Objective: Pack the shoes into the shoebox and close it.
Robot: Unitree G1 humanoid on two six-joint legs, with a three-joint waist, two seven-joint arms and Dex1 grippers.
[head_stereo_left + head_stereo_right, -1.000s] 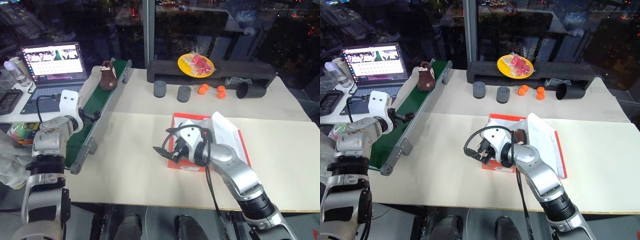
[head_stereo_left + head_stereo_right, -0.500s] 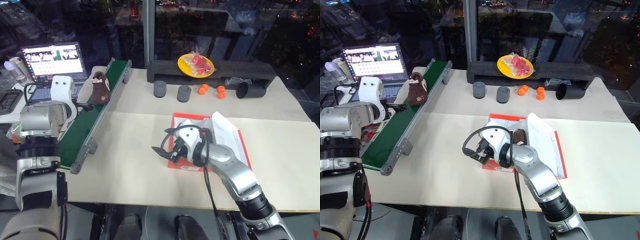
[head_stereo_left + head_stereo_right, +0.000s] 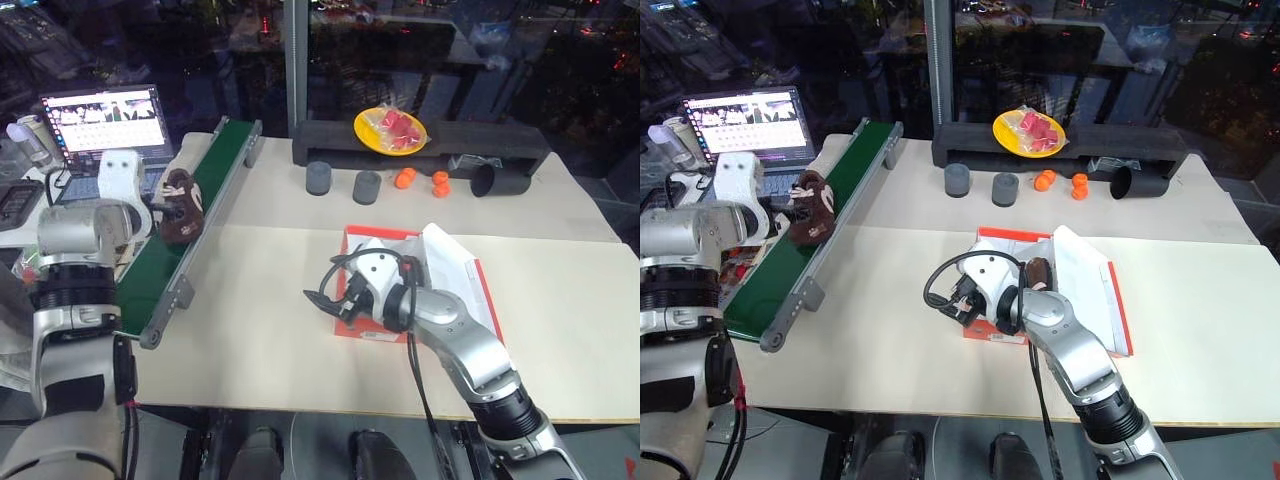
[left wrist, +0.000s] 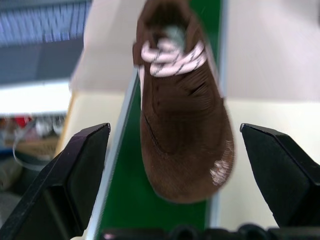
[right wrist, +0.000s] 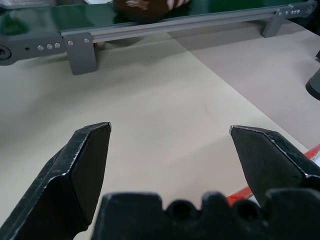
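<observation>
One small dark brown suede shoe with white laces (image 4: 182, 120) lies on the green conveyor belt (image 3: 165, 262), directly ahead of our left tool (image 4: 175, 165), toe toward it and long axis between the wide-open fingers. Our right tool (image 3: 325, 300), also open and empty, sits at the red-orange cardboard shoebox (image 3: 372, 335) on the tabletop (image 3: 260, 320), farther from that shoe.

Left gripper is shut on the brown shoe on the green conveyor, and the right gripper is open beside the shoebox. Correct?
Not quite. The left gripper is open, not shut on the shoe: the left wrist view shows its fingers spread wide on either side of it. The shoe does lie on the green conveyor, and the right gripper is open beside the shoebox.
</observation>
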